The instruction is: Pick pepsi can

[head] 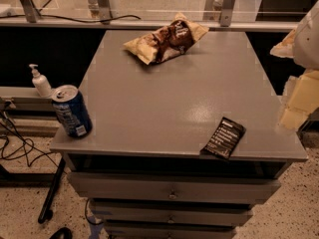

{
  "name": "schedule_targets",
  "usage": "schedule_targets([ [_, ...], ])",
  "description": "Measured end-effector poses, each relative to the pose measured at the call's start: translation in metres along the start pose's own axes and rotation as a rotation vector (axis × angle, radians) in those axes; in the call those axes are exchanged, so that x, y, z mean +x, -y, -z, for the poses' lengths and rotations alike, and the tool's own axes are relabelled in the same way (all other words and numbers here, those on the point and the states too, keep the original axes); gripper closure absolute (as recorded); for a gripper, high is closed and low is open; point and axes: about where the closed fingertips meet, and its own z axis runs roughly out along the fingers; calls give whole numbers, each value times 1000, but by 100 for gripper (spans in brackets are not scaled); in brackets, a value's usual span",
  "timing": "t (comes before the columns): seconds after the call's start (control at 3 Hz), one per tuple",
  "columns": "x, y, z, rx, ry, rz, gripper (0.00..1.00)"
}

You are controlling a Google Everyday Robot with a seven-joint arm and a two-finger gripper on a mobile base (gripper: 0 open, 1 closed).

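Note:
The pepsi can is dark blue with a silver top and pull tab. It stands at the front left corner of the grey cabinet top, close to the edge. My gripper shows as pale yellow and white parts at the right edge of the camera view, beyond the cabinet's right side. It is far from the can and holds nothing that I can see.
A crumpled brown and yellow chip bag lies at the back middle. A black flat packet lies near the front right edge. A white pump bottle stands on a ledge left of the cabinet. Drawers below; cables on the floor at left.

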Motion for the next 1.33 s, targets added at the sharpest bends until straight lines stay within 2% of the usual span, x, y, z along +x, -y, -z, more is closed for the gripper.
schedule_targets([
  [0.33, 0, 0, 0, 0, 0, 0, 0],
  [0.67, -4, 3, -8, -15, 66, -32, 0],
  [1.0, -36, -6, -38, -72, 219, -101, 0],
  [1.33, -86, -22, -70, -117, 421, -107, 0],
])
